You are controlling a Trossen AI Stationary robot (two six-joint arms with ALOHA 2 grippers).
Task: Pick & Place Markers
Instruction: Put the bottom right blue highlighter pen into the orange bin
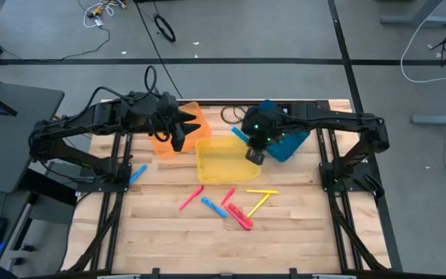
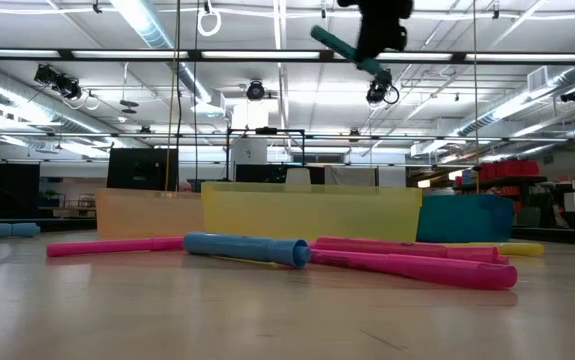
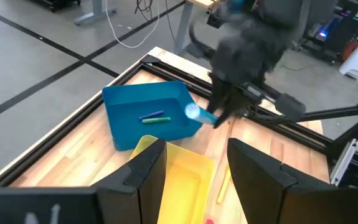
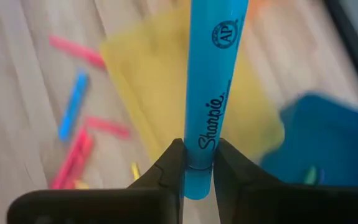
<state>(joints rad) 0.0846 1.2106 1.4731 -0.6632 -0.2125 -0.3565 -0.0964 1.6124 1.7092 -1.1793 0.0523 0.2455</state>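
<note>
My right gripper hangs high over the gap between the yellow tray and the blue tray, shut on a light blue marker. That marker also shows high up in the low view. My left gripper stands open and holds nothing above the orange tray. Several pink, red, blue and yellow markers lie flat on the wood nearer the table's near edge. A blue and a green marker lie inside the blue tray. My right gripper pinches the light blue marker's barrel near one end between its two fingers. The rest of the marker sticks out past the fingertips. It is lifted clear of the table and trays, slanting in the air.
One blue marker lies apart at the table's left side, by the left arm's frame. The three trays stand in a row along the far part of the table. Bare wood shows in front of the loose markers toward the near edge.
</note>
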